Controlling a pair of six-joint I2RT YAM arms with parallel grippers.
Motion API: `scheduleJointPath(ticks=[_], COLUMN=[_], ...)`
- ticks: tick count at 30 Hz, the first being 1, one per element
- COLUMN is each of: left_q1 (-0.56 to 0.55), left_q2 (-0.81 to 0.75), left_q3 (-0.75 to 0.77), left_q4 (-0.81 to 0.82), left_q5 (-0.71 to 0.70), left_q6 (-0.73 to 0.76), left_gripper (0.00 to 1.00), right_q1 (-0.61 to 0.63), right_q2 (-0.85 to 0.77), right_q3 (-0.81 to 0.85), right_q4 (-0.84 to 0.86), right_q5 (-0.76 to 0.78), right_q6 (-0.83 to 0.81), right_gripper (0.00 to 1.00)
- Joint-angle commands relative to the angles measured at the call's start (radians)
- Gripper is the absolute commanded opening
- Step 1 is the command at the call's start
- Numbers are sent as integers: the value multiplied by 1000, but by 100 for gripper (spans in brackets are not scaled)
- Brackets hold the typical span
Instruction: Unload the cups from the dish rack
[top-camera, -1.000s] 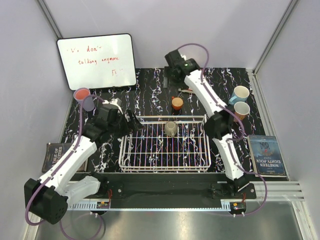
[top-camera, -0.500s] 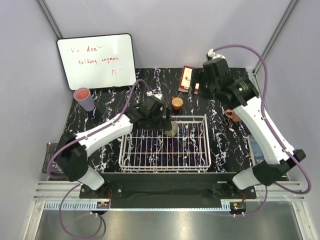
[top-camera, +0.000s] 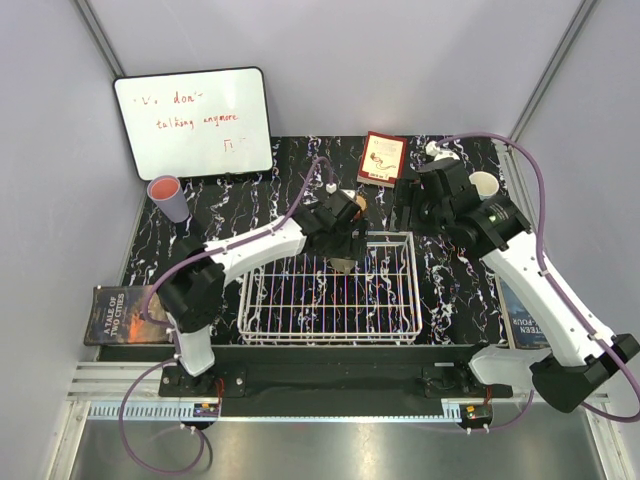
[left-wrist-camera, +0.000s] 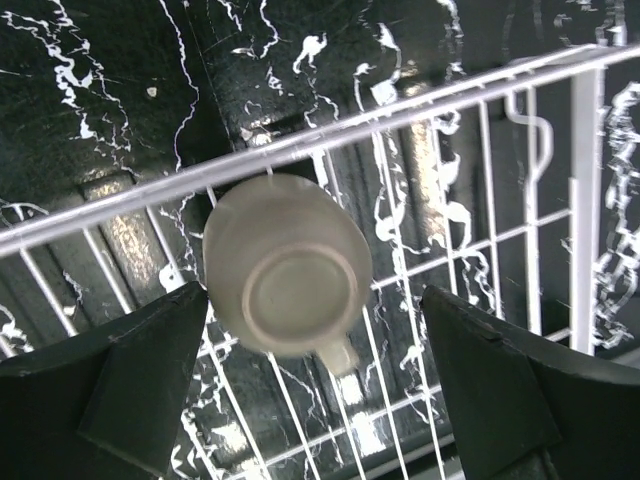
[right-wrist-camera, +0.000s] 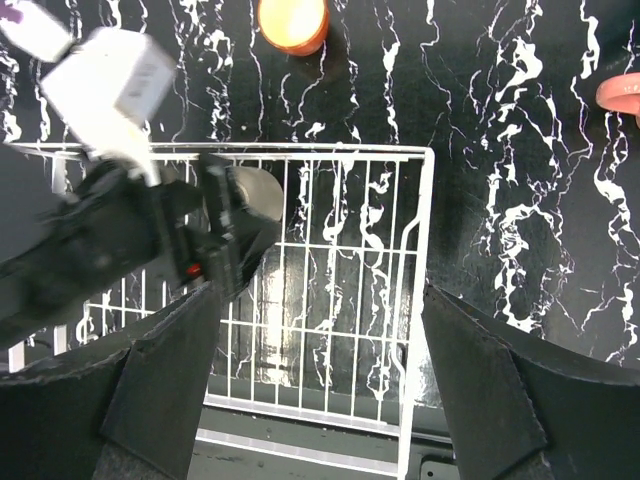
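1. Left tool (left-wrist-camera: 315, 300) is spread wide. Its dark fingers (left-wrist-camera: 140, 385) flank the grey-olive mug (left-wrist-camera: 288, 265) at 9 and 3 o'clock without clamping it, and I cannot tell whether either finger touches it.
2. That mug is upside down, base facing the left wrist camera and handle at 5 o'clock. It stands inside the dish rack (top-camera: 300, 305), just beside the rack's 12 o'clock rim.
3. Right tool (right-wrist-camera: 320, 295) is also wide open and holds nothing. It hangs above the desk (top-camera: 285, 160) at about 1 o'clock from the rack, and its camera looks down on the rack's far right corner.
4. An orange-red mug (right-wrist-camera: 293, 22) stands on the desk just beyond the rack's 12 o'clock rim, outside the wires.
5. A salmon-pink cup (right-wrist-camera: 620, 93) shows only its handle at the 3 o'clock edge of the right wrist view, well apart from the rack.
6. At 10 o'clock from the rack, a pink tumbler (top-camera: 163, 188) appears nested in a lavender tumbler (top-camera: 177, 210), near the whiteboard (top-camera: 193, 122).
7. A pale cup (top-camera: 483, 183) sits at 2 o'clock, partly hidden by the right arm.
8. A red book (top-camera: 382, 158) is at 12 o'clock, and a dark book (top-camera: 115, 315) lies at 9 o'clock.
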Motion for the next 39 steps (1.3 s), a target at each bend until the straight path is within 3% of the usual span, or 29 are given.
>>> scheduleJointPath(ticks=[1,6,10,13,17,21,27,31,34,39], left_q1=[2,2,2,2,2,1,4,18,70,206], left_q2=[46,59,53,44,33,25,-58,-211,-344,-528], left_q3=[60,48,39,39,38,34,25,-4,-99,-345], left_q4=[25,22,24,22,22,22,24,74,213,617], left_q5=[-43,-54,-63,-72,-77,-74,-57,40,200,461], left_q6=[8,-5,-7,1,10,11,10,-5,-70,-295], left_gripper=[92,89,80,66,39,0,0,0,0,0], right_q1=[5,4,5,4,5,5,5,5,4,5], right_q2=[-28,-28,-22,-20,-22,-29,-61,-78,-95,-140], right_q3=[-18,-44,-63,-61,-57,-61,-71,-80,-95,-144], right_q4=[56,65,76,84,90,90,95,108,137,228], right_q5=[-24,-43,-62,-70,-65,-60,-45,-39,-59,-149], right_q6=[-10,-26,-28,-34,-43,-49,-56,-51,-42,-20], right_gripper=[88,88,88,88,88,87,87,88,88,87])
